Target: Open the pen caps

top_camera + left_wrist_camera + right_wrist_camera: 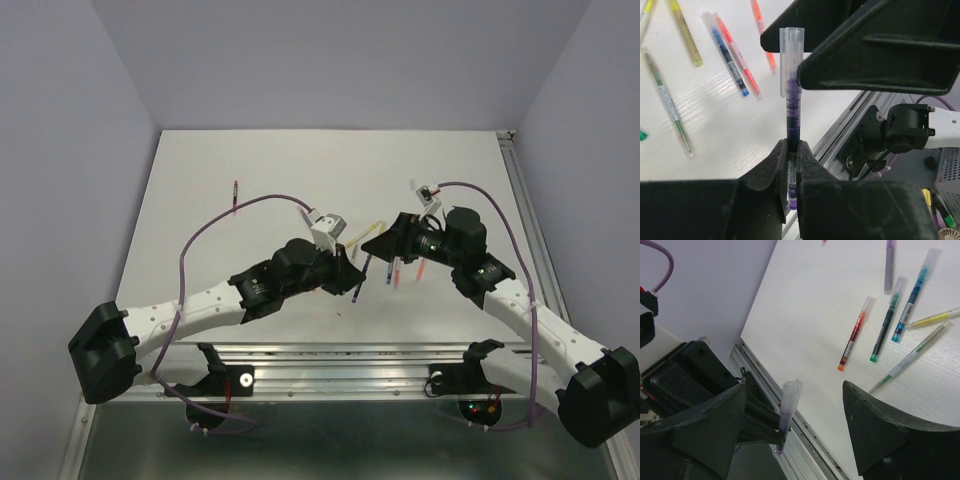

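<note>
My left gripper (791, 150) is shut on the lower body of a purple pen (792, 117) and holds it upright. The pen's pale translucent cap (791, 55) is on its top end. My right gripper (794, 390) is open, and the cap (790, 399) stands between its fingers, closer to the left finger (715, 420), touching neither. In the top view the two grippers meet at mid-table, left (350, 272) and right (378, 243), with the purple pen (357, 292) hanging below them.
Several capped pens lie loose on the white table: red (855, 332), dark green (886, 327), blue (912, 297), yellow (935, 317) and light green (910, 357). One pen (235, 197) lies alone at far left. A metal rail (340, 355) runs along the near edge.
</note>
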Motion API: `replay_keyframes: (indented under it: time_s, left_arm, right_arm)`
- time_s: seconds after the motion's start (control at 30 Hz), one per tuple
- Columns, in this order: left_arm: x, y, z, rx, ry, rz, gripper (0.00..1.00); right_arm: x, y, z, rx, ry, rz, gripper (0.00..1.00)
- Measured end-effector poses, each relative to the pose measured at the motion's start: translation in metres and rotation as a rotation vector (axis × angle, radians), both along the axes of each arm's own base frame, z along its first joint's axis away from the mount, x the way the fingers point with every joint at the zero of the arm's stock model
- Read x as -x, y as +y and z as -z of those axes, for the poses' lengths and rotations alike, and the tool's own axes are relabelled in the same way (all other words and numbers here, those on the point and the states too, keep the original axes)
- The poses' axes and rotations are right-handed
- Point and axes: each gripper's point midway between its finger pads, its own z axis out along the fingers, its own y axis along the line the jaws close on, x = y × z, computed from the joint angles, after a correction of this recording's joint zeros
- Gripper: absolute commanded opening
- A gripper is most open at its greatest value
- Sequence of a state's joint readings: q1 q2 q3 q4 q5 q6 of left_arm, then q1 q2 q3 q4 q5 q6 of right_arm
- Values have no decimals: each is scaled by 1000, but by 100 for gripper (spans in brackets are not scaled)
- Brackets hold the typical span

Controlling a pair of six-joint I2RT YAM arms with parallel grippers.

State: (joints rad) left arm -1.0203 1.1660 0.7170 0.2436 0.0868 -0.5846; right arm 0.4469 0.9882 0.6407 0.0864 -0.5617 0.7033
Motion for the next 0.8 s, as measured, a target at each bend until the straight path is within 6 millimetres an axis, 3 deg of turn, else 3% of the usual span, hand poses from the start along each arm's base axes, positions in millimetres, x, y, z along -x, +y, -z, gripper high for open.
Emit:
replay_keyframes:
  time_s: [0.13, 0.27, 0.43, 0.6, 0.8]
  left_arm:
    - [3, -2, 0, 2, 4, -1, 0]
    - [3, -2, 0, 6, 10, -5, 0]
    - [3, -2, 0, 5, 16, -12, 0]
    - [4, -1, 0, 8, 21, -17, 0]
    - [7, 7, -1, 38, 41, -44, 0]
  right_arm:
    - [-5, 0, 1, -2, 6, 22, 67]
    - [-8, 3, 11, 14, 30, 23, 38]
    - [-9, 5, 6, 11, 21, 28, 15]
    - [-12, 5, 1, 26, 10, 49, 1]
    - [-15, 4, 3, 90, 45, 96, 1]
